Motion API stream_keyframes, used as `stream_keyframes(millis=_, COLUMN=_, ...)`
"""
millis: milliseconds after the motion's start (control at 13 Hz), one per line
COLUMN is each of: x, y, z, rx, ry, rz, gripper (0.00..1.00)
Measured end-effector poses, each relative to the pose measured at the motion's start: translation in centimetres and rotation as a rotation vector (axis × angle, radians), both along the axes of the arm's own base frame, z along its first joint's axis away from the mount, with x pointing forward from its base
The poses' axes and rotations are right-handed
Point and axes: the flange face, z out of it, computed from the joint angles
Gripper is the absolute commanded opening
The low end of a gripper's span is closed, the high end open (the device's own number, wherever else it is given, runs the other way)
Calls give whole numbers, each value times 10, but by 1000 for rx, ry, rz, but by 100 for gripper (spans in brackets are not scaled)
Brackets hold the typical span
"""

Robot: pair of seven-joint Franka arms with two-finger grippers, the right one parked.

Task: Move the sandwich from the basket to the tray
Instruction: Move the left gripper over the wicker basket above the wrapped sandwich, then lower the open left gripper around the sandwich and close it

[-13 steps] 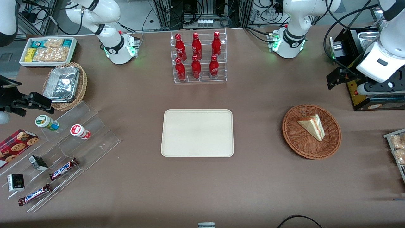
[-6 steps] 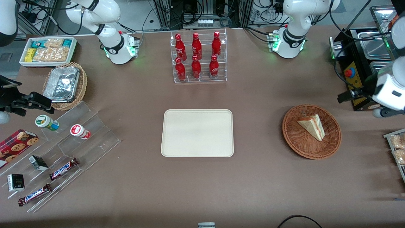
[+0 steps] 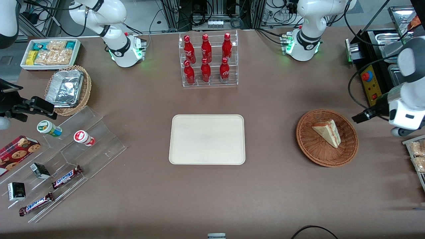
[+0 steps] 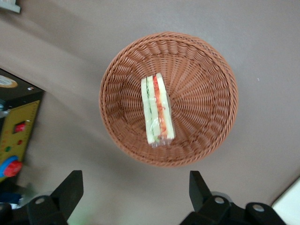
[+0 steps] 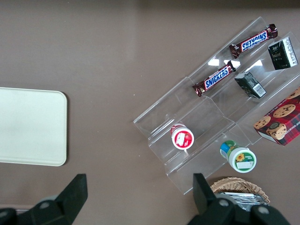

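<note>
1. One sandwich [image 3: 327, 132] lying inside the reddish-brown woven basket [image 3: 327, 156], filling stripe of red-orange and light green showing along the cut edge; seen also from the wrist camera [image 4: 158, 110], resting on the basket [image 4: 206, 75] floor a little off centre.
2. Standing on the brown table [image 3: 282, 199] toward the working arm's end, well apart from the cream tray [image 3: 207, 139] at mid-table.
3. Nothing on the tray's surface.
4. Hovering above the table just beside the basket rim: the left gripper [image 3: 360, 117], off toward the working arm's end, not touching basket or sandwich.
5. Fingers [image 4: 70, 190] spread wide apart in the wrist view, gripper [image 4: 133, 187] holding nothing, basket and sandwich visible between and past the two tips.
6. Height above the table hard to judge from the front view; probably clear of the rim, since the whole basket shows in the wrist view.
7. Farther from the front camera than the tray: a clear rack of six red bottles [image 3: 207, 59].
8. Toward the parked arm's end: a tan wicker basket with a foil container [image 3: 64, 88], a white bin of snack packets [image 3: 51, 53], and a stepped clear stand [image 3: 99, 146] with two small cups and Snickers bars [image 3: 66, 176].
</note>
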Motion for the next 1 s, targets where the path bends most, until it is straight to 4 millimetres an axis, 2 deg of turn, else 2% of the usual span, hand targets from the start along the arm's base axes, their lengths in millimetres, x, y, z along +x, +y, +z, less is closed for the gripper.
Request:
stream_keyframes(millis=385, x=-26, y=-4, z=-111, rx=20, ry=-107, rz=207, gripper=100)
stream_keyframes(millis=615, x=-31, y=-3, z=-149, rx=20, ry=-81, rz=246, gripper=100)
stream_keyframes(millis=1000, x=-27, y=13, z=-205, rx=20, ry=-97, rz=373, gripper=100)
